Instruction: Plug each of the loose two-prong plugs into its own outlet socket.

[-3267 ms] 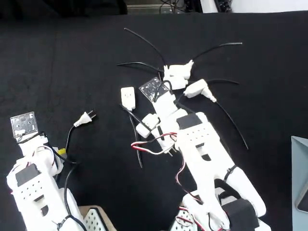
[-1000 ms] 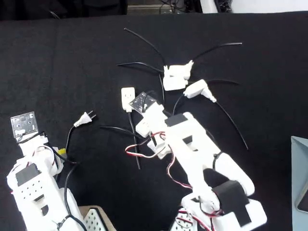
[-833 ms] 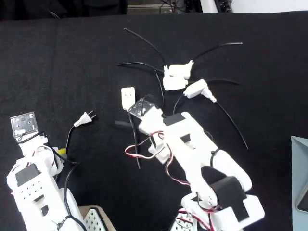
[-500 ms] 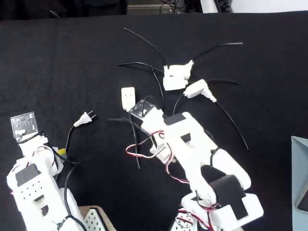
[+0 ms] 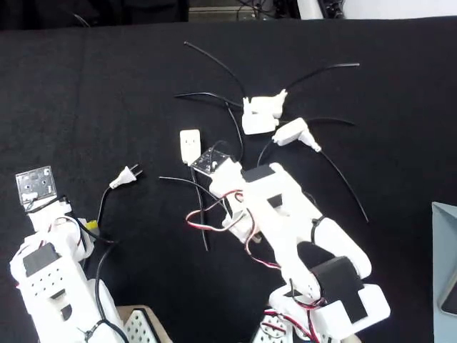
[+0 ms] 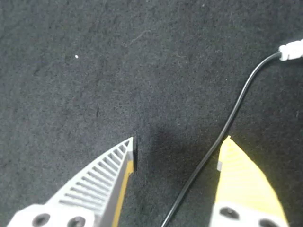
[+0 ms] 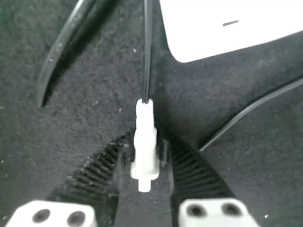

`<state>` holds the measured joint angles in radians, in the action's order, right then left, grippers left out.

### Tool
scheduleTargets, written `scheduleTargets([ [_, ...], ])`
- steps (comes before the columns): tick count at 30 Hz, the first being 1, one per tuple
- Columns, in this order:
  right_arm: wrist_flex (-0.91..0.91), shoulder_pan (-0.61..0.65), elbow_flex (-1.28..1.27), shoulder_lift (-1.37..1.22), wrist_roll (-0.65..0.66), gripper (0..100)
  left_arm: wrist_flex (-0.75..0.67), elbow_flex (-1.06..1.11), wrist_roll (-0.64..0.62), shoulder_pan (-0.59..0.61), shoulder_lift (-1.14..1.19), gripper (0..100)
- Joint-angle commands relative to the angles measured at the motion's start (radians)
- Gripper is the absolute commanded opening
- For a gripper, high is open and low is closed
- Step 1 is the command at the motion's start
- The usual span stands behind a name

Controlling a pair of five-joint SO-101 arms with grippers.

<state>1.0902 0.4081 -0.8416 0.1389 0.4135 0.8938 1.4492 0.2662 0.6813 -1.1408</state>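
The plug I'm working (image 7: 145, 151) sits pinched between the right jaws, gripped across its narrow white body so that it stays in line with them. Its black cord (image 7: 147, 56) runs straight out ahead of the jaws. That cord end faces the white outlet socket (image 7: 227, 26), which lies just beyond. I cannot make out the prongs, but I judge they point back toward the wrist, so the plug may need turning before it can go in. In the high view the right arm (image 5: 285, 214) reaches in over the middle of the desk (image 5: 86, 93). Its tip is just beside the same socket (image 5: 189, 145), close enough for a short push once things line up. Farther back lie two more white pieces (image 5: 260, 114) and (image 5: 294, 133) with cords fanning out from them; I cannot tell whether either is already mated. The other loose plug (image 5: 126, 176) lies flat near the left arm (image 5: 43, 279), well apart from any socket. The left jaws are spread wide just above the cloth. This plug's cord (image 6: 227, 137) passes between them and the plug itself (image 6: 292, 49) lies ahead, a sensible place to wait for the next pick.
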Motion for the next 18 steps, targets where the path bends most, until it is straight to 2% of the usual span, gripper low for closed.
scheduleTargets([
  [1,0.040,-0.018,0.062,0.008,0.000,10.6,-0.020,-0.018,0.008,0.005,-0.014,29],
  [8,0.034,-0.020,0.058,0.001,0.002,10.6,-0.020,-0.018,0.008,0.005,-0.014,29],
  [12,0.020,-0.020,0.064,0.007,0.005,1.4,-0.020,-0.018,0.008,0.005,-0.014,29],
  [18,-0.018,-0.020,0.062,0.054,0.002,1.1,-0.020,-0.018,0.008,0.004,-0.014,29],
])
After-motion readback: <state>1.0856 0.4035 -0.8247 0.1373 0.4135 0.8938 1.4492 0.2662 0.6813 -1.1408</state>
